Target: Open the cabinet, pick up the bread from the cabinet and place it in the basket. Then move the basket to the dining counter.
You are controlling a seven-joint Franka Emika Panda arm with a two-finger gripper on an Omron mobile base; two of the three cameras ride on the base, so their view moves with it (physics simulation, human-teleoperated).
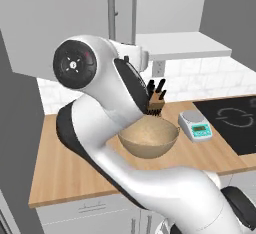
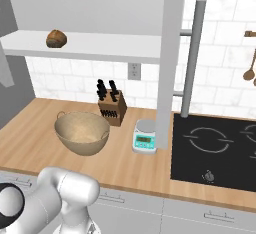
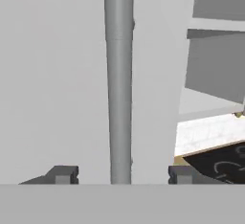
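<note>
White brick tiles back a wooden surface (image 2: 30, 133) that runs under a light-grey cabinet (image 2: 100, 3) whose white shelf (image 2: 100, 45) lies exposed. One small brown loaf of bread (image 2: 56, 38) sits on that shelf near its left end, its long axis lying roughly along the shelf edge, though it is too small to say which end leads. One cabinet door (image 2: 170, 53) stands swung out edge-on, its long silver handle (image 2: 192, 58) running straight up and down.

In the hand view the other door's handle (image 3: 118, 79) rises vertically between the two dark fingertips (image 3: 62, 174) of the claw (image 3: 119, 175); the jaws stand apart on either side of the bar, neither pressing it, so nothing is held. The top and bottom of the bar are cut off there.

One round tan basket (image 2: 81, 132) rests upright on the surface, mouth up, just left of one knife block (image 2: 112, 109) and apart from one small scale (image 2: 145, 136). One black cooktop (image 2: 215, 150) lies to the right, cut by the frame. Two wooden utensils (image 2: 249, 70) hang at the far right edge, partly cropped. In the left base view the white arm (image 1: 100, 108) hides part of the basket (image 1: 150, 138) and part of the knife block (image 1: 156, 100).
</note>
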